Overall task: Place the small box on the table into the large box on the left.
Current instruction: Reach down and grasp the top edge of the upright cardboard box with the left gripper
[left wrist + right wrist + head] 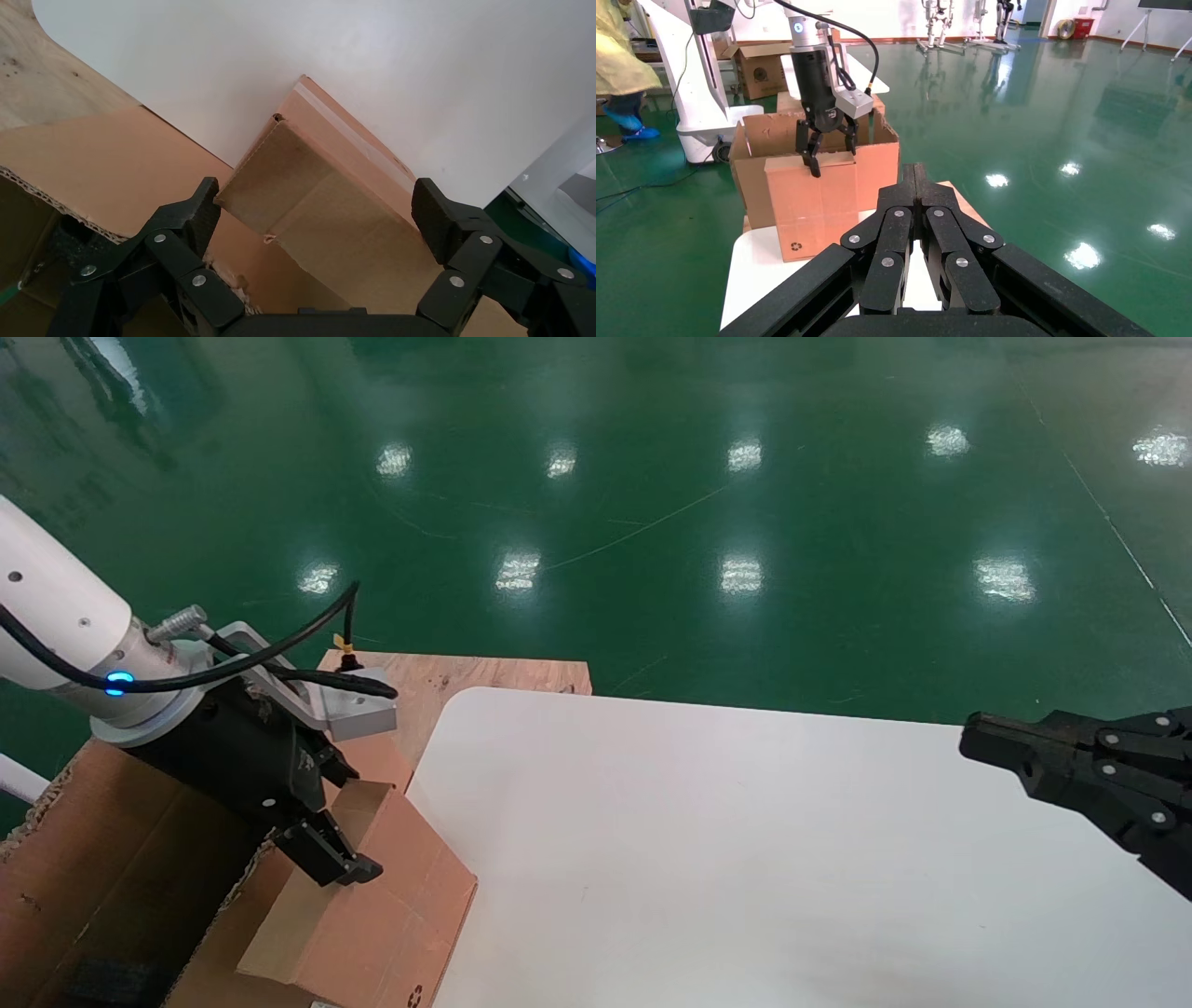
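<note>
Cardboard first: my left gripper straddles the small box, fingers wide, not clearly clamping; it leans on the large box rim beside the table, and may tip outward. Right gripper idles, fingers together.

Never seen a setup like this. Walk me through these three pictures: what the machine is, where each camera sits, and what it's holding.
It's a two-armed robot with pincer grippers. One picture looks down from its head; the other two come from cameras on its wrists. The left gripper has its black fingers on either side of the small box, a plain brown carton, tilted over the large box beside the white table. Whether they press it is unclear. The right gripper sits shut and idle over the table's right side. A plywood board lies behind.
</note>
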You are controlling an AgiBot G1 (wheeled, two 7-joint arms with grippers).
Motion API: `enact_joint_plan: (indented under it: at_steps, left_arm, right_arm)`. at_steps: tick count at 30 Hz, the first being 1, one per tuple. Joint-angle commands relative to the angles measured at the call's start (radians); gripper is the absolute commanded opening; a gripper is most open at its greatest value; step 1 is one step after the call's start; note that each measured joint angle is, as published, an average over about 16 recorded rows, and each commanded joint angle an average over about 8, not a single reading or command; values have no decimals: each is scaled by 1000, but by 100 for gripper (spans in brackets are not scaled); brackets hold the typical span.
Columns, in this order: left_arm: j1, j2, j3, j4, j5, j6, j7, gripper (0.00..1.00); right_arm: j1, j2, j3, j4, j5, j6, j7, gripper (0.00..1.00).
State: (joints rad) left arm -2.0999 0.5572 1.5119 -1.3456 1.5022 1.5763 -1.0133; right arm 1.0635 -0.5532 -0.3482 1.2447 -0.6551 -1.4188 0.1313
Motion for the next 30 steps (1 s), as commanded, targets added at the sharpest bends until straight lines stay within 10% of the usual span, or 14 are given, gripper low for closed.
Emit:
enact_joint_plan:
  at_steps: [1, 30]
  left_arm:
    - [-18, -2, 28, -1, -12, -2, 0, 100]
    - [-103, 7, 148, 8, -88, -26, 42, 100]
  right_arm:
    - [0, 0, 0, 0, 0, 0, 0, 0]
    - [0, 0, 0, 0, 0, 0, 0, 0]
